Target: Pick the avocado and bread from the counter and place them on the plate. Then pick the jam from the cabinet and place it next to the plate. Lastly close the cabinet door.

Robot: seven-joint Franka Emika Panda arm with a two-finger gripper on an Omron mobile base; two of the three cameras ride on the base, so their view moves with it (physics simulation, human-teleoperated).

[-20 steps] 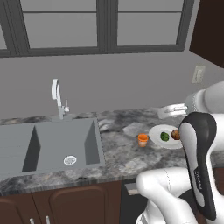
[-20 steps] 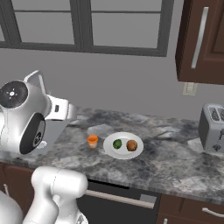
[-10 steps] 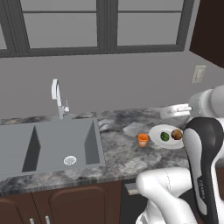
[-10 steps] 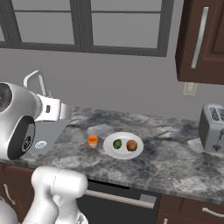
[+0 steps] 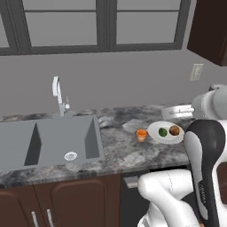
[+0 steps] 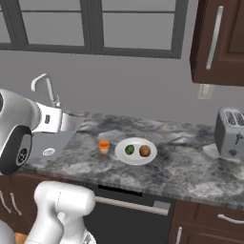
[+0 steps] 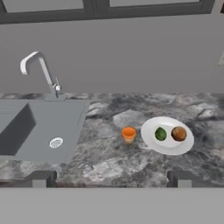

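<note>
Table (image 6: 190,171): grey-and-white marbled stone top over dark brown cupboards.

Plate (image 7: 168,145): round, white, shallow; stands on the table toward its front edge, to the right of the sink (image 5: 48,142).

Avocado (image 7: 160,134): small dark-green ball, on the plate, its left half.

Bread (image 7: 178,133): small brown-orange chunk, on the plate, just beside the avocado on its right.

Jam (image 7: 128,134): small orange-red item, upright on the table just beside the plate's left rim, between plate and sink.

Cabinet door (image 6: 217,40): dark brown, panelled, long silver bar handle; on the wall cabinet above the table's right end; it looks shut.

Toaster (image 6: 229,132): silver, at the table's right end, well apart from the plate.

Gripper (image 7: 111,178): held back from the table's front edge; jaws apart, nothing between them.
</note>
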